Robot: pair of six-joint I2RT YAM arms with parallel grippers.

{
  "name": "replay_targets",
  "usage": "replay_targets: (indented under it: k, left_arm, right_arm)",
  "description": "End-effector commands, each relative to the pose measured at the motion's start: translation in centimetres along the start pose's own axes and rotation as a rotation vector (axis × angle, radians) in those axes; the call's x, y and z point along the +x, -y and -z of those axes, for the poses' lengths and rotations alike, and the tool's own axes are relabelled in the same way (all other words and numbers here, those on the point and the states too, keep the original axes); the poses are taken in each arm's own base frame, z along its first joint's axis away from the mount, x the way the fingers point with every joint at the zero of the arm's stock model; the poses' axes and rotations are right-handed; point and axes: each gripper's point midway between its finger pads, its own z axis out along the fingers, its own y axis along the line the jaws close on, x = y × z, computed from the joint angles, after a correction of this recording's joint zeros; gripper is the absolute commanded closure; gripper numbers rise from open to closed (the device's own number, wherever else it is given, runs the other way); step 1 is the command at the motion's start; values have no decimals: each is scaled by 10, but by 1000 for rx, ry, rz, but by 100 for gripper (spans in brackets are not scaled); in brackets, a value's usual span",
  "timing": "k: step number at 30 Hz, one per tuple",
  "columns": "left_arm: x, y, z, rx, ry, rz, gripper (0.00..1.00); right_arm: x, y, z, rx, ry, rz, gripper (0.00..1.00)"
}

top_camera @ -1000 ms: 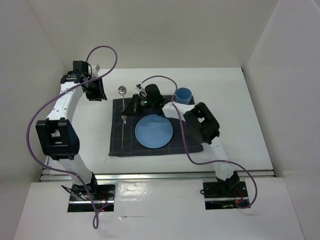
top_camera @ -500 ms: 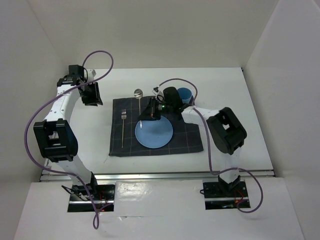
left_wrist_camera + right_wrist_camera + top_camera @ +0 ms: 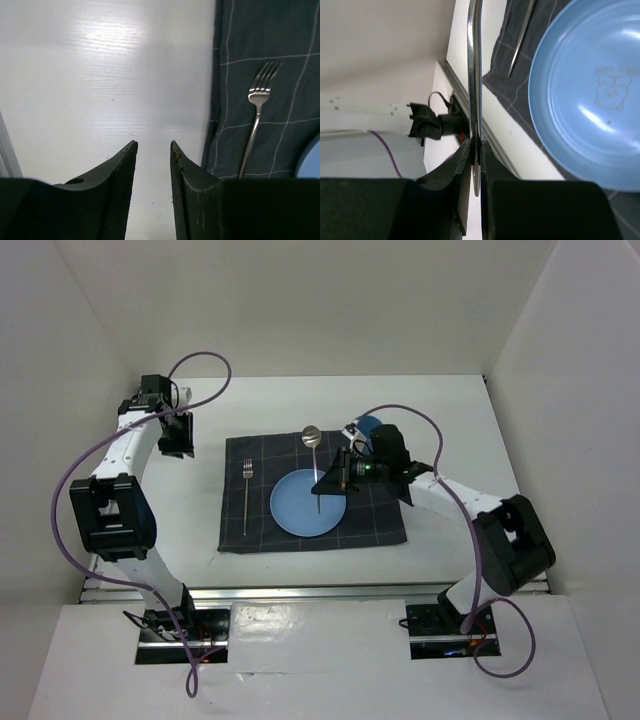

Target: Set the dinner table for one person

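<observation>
The dinner table (image 3: 480,440) is a white top with a dark checked placemat (image 3: 375,515) in its middle. A blue plate (image 3: 300,510) lies on the mat, with a fork (image 3: 246,495) to its left. My right gripper (image 3: 325,483) is shut on the handle of a silver spoon (image 3: 312,436) and holds it above the plate's far right part. In the right wrist view the spoon (image 3: 474,75) is clamped between the jaws (image 3: 476,147), with the plate (image 3: 590,100) below. My left gripper (image 3: 180,445) is open and empty over bare table left of the mat. It also shows in the left wrist view (image 3: 152,146).
A blue cup (image 3: 366,426) stands at the mat's far right corner, partly hidden behind the right arm. White walls enclose the table on three sides. A metal rail (image 3: 300,590) runs along the near edge. The fork (image 3: 257,115) lies just right of the left fingers.
My right gripper has carried the spoon to the right, from over the mat's far left part to above the plate. My left gripper has drawn back slightly to the left.
</observation>
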Motion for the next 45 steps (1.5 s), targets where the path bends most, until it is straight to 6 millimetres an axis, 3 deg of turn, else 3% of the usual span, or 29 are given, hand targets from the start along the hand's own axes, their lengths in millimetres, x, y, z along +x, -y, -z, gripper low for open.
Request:
replay_targets:
  k: [1,3,10,17,21,26,45]
  left_arm:
    - [12,-9,-9,-48,-41,-47,60]
    - [15,-7,-11,-36,-50,-46,61]
    - [19,1,-12,-3,-51,-54,61]
    - [21,5,-11,15,-51,-53,61]
    - [23,5,-9,15,-51,-53,61]
    - [29,5,-9,16,-61,-52,61]
    - [33,5,-6,16,-61,-52,61]
  right_arm:
    - [12,-10,24,8,3,63,100]
    - [17,5,35,37,19,28,100]
    - [47,18,71,94,32,-35,100]
    - [65,62,109,93,32,-164,100]
    - [72,82,120,61,15,-228,100]
    - [67,107,120,35,-6,-260,100]
    - [36,147,99,54,-2,-334,100]
